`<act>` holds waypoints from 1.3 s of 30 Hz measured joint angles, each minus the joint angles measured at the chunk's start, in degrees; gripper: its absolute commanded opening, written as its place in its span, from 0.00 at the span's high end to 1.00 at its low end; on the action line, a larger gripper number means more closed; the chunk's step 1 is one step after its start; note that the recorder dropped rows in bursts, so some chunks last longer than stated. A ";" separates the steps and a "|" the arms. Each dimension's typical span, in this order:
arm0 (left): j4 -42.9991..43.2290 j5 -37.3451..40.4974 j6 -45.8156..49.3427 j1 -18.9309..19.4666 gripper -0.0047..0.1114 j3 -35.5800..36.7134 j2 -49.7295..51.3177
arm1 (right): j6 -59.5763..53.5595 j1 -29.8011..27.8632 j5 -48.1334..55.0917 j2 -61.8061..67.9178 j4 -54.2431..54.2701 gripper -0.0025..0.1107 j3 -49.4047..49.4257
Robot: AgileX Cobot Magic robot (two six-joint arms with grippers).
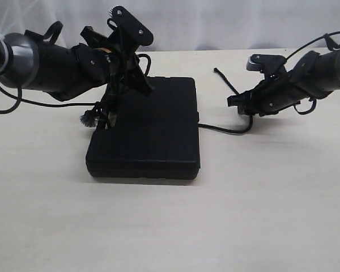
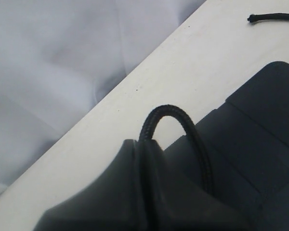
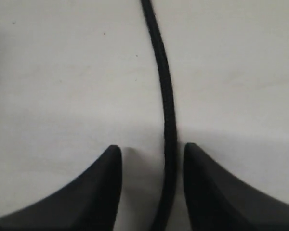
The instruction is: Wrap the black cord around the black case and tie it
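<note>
While the black case (image 1: 144,133) lies flat in the middle of the pale table (image 1: 272,215), both arms are down near its back end as the exterior view has it, one on each side. The left gripper (image 2: 140,156) sits over the case's back left corner with its jaws pressed together on the black cord (image 1: 229,131). In the left wrist view a short arch of braid rises out of the seam between the fingers (image 2: 111,192) and dips back down against the case's ribbed top. Just off the case's left edge, under that arm, is the cord's frayed knot (image 1: 90,119); whether it hangs or rests on the table I can't tell.

On the other side the cord comes out at the case's right edge, sags in a curve across the table and climbs to the right gripper (image 3: 152,151). That one has its jaws apart — the cord runs straight through the gap, nearer one fingertip (image 3: 207,183) than the other, with the tabletop right beneath. Past the gripper the cord carries on toward the back of the table and stops at its plain end (image 1: 216,70), lying loose. Behind the table's back edge hangs a white cloth (image 2: 48,72).
</note>
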 measured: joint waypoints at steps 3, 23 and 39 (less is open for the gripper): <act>0.00 0.05 0.00 0.00 0.96 0.00 0.00 | -0.15 0.00 -0.38 0.87 -0.62 0.82 -0.72; 0.00 0.14 0.00 0.00 0.96 0.00 0.00 | -5.99 6.56 -14.52 -6.79 -1.65 0.94 11.56; -0.13 -1.12 -2.21 0.00 0.96 0.00 0.00 | -7.99 22.22 -39.46 -15.26 -9.15 0.94 28.68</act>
